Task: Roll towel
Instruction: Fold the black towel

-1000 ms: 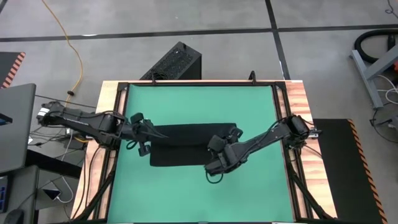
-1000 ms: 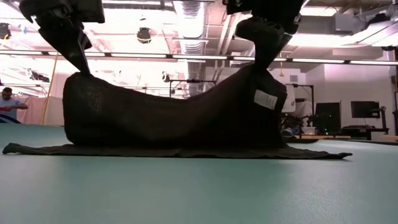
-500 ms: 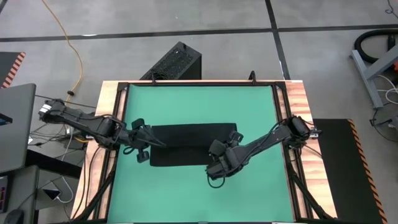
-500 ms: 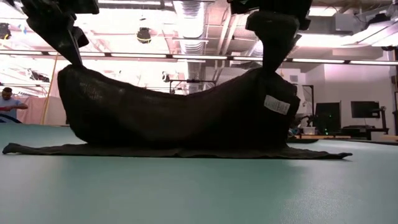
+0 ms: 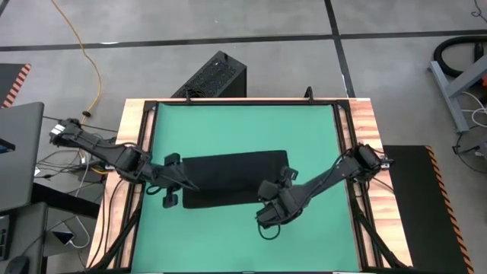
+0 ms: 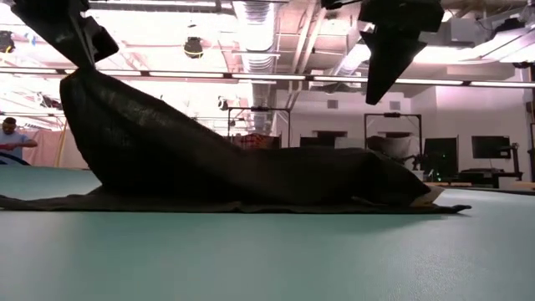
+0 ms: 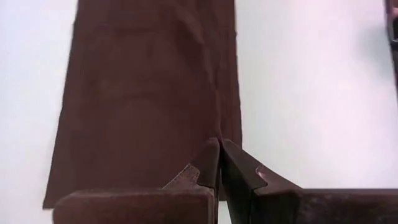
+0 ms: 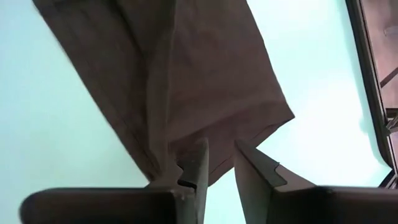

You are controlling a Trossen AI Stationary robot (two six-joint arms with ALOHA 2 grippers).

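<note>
The black towel (image 5: 236,179) lies lengthwise across the green mat (image 5: 243,129). Its left end is raised and its right end is down on the mat (image 6: 393,188). My left gripper (image 5: 185,183) is shut on the raised left end, and it shows at the top left of the low view (image 6: 75,42). Above the towel's right end and a little to its near side, my right gripper (image 5: 280,199) hovers open. Its wrist view shows a bare gap between its fingers (image 8: 221,146), with the towel (image 8: 205,81) lying below them. My left gripper pinches the towel's left end (image 6: 84,79) between its two shut fingers, coming slanting down from the table's left. That end hangs lifted below the fingers. From there the cloth slopes down to the right onto the part that lies flat on the mat.
A wooden frame (image 5: 365,152) borders the mat. A black box (image 5: 217,76) stands on the floor beyond the far edge, and a laptop (image 5: 19,152) sits to the left of the table. A person (image 6: 10,138) shows far off in the room.
My right gripper has opened and let go of the towel's right end, which has fallen onto the layer lying on the mat. Both grippers have moved toward the table's near edge. The left end stays lifted in my left gripper.
</note>
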